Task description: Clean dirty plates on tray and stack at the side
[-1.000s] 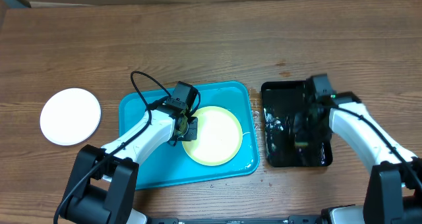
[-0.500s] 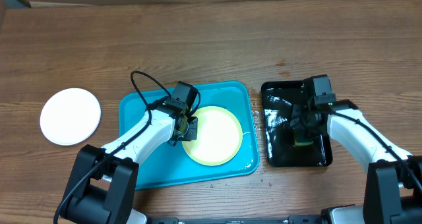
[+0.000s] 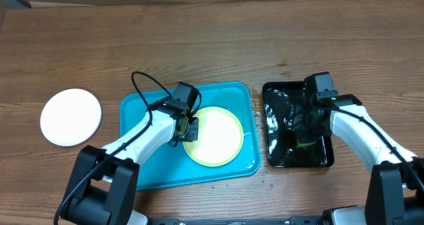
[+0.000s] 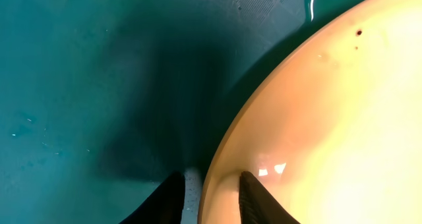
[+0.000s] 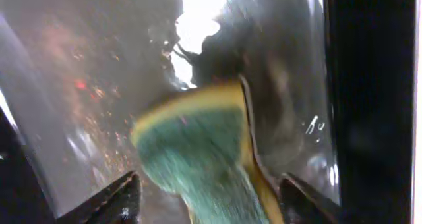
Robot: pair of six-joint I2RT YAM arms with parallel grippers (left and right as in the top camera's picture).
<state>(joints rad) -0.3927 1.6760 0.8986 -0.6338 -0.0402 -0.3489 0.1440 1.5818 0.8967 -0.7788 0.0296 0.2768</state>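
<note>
While the left gripper (image 4: 211, 199) stands part open around the plate's rim, the right gripper (image 5: 211, 201) sits around the sponge (image 5: 198, 145) — holding it or not, I cannot tell — so grab, then scrub.

Wood-grain tabletop (image 3: 212, 46), three items directly on it, in a rough row. White plate (image 3: 71, 116) far left, flat, well apart from the rest. Turquoise tray (image 3: 199, 175) centre, long side left-right. Black tray (image 3: 281, 159) just right of it, narrow gap between, glossy and wet-looking. Few dark marks on wood behind black tray.
</note>
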